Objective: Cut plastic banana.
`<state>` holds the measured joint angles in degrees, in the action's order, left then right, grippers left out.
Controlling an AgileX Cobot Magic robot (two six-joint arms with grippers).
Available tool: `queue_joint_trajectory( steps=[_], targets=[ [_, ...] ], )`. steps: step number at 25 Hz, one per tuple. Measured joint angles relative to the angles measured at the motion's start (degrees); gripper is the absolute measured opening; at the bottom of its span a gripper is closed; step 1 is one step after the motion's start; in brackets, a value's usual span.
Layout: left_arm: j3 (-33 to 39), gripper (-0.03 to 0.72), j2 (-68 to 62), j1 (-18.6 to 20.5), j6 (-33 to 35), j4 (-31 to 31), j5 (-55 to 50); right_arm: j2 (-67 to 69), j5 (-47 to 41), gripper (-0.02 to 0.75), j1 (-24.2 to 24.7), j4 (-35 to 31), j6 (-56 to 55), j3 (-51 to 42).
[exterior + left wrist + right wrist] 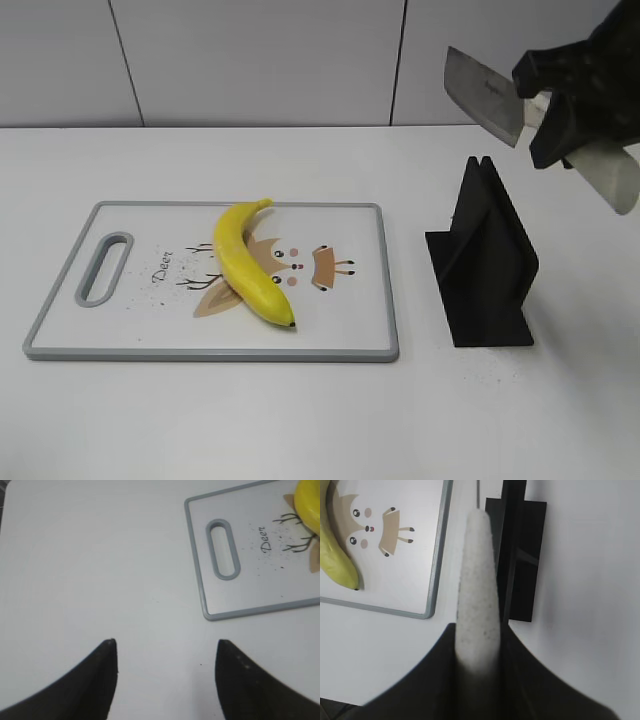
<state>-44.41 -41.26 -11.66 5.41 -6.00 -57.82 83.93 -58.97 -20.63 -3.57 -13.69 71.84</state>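
Exterior view: right gripper clamped knife handle above black holder, ready for cutting; plastic banana whole on cutting board; left gripper fingers wide, moving.

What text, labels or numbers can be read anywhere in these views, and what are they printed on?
"Deer": script lettering on the cutting board, beside its handle slot, next to the cartoon deer picture under the banana; it also reads in the left wrist view.
No other words, brands or numbers show on the knife, the black knife stand or the table.
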Motion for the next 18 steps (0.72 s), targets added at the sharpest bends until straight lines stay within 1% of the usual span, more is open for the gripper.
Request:
queue_joint_trajectory(
  steps=[5,10,14,18],
  targets=[
    [7.0,0.589,10.4,0.0,0.0,4.3,0.0,-2.9,3.9,0.179,0.0,0.3,-1.9,-6.0],
    [12.0,0.589,21.2,0.0,0.0,5.0,-0.1,-3.0,5.6,0.179,0.0,0.5,-2.2,-9.1],
    [14.5,0.589,30.2,0.0,0.0,5.1,-1.9,-3.0,7.3,0.179,0.0,1.9,-3.9,-10.0],
    [15.3,0.589,38.0,0.0,0.0,5.2,-2.2,-3.0,7.7,0.179,0.0,3.6,-5.2,-10.0]
  ],
)
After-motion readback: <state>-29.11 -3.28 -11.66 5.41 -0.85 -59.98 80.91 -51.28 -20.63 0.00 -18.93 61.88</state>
